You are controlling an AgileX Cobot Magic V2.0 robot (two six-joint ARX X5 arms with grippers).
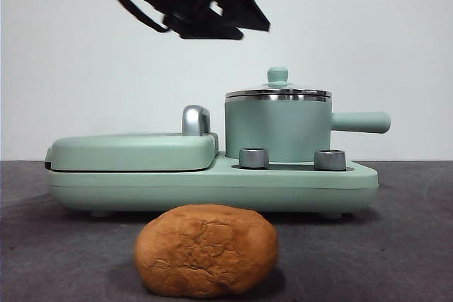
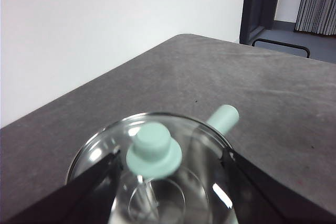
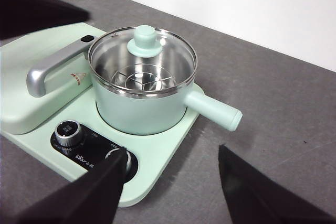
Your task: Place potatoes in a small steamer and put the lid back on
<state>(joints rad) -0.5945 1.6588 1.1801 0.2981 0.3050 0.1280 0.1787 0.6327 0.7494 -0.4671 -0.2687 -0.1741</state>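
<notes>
Glare on the round clear glass lid with steel rim and mint-green knob (image 2: 152, 148) blurs the pot's inside in the left wrist view; the right wrist view shows a steel rack through it. The lid sits shut on the small mint-green cylindrical steamer pot (image 1: 277, 131), whose straight side handle (image 3: 214, 109) juts out over bare grey table (image 1: 410, 245). The left gripper (image 2: 170, 156) hangs above the lid, its jaws spread wide to either side of the knob, not touching it. The right gripper (image 3: 170, 179) waits with jaws apart, high above the table, well to the right of the cooker base's two steel dials (image 1: 254, 158). The large orange-brown cracked potato (image 1: 206, 250) lies on the table in front of the mint-green cooker base (image 1: 212, 185), its lower edge cut off.
</notes>
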